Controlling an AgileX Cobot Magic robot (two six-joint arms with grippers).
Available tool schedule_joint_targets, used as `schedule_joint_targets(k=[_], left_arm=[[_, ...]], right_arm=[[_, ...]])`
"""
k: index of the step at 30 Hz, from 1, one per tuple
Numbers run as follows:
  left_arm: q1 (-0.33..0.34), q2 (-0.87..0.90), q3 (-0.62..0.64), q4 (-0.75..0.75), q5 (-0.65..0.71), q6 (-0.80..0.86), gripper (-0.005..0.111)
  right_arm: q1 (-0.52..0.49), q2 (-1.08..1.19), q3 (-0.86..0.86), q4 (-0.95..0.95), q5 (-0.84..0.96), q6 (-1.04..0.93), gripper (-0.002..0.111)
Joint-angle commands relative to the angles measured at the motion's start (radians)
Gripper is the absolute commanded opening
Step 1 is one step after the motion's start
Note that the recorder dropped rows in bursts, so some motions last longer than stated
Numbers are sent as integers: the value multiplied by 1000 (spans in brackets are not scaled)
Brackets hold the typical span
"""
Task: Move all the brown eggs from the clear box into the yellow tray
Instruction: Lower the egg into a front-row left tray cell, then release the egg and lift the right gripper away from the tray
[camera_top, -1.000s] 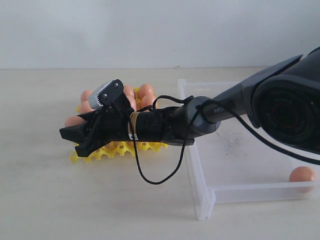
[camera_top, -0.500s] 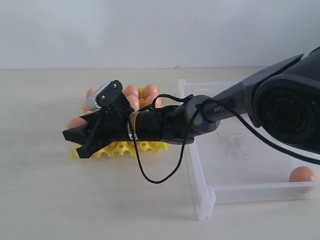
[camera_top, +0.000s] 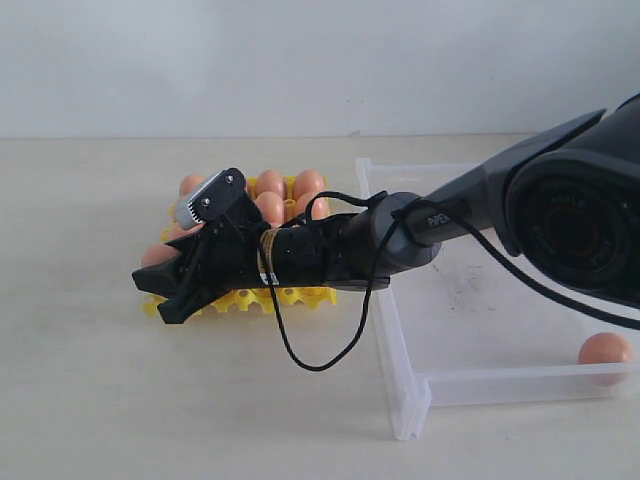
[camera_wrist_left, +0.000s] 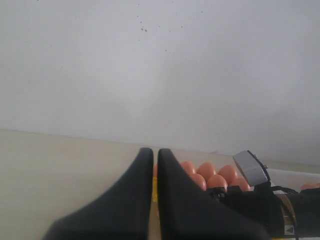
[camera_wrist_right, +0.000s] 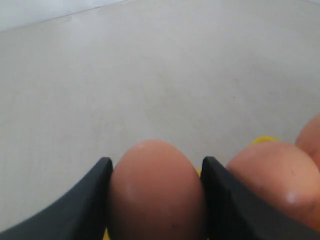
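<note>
A plain, pale grey-white wall (camera_top: 300, 60) fills the exterior view toward twelve o'clock. It meets a light beige, matte table (camera_top: 110, 400) along a straight seam. The tabletop stretches bare toward seven o'clock. The light is soft and even, and shadows are faint.

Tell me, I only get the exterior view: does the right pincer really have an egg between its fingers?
Observer: Yes, the right wrist view shows the right pincer gripping a brown egg from both sides.
Operator: Where is the left pincer?
Observer: The left wrist view shows the left pincer shut and empty, facing the trayed eggs.
Operator: Anything crowding the held egg?
Observer: A neighbouring egg sits just beyond one finger.
</note>
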Motion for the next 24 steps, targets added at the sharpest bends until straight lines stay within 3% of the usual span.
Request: schedule_joint_targets(k=[1,7,18,24], left_arm=[[-6,-3,-3,-9,-16,-7,4],[-6,-3,-3,-9,-16,-7,4],[-6,-3,-3,-9,-16,-7,4],[-6,-3,-3,-9,-16,-7,4]], right_arm=[[-4,9,8,-8,58,21,44],[-4,9,8,-2,92,44,70],[-4,-16,8,23,126,52,68],[-4,-102,8,23,279,54,68]])
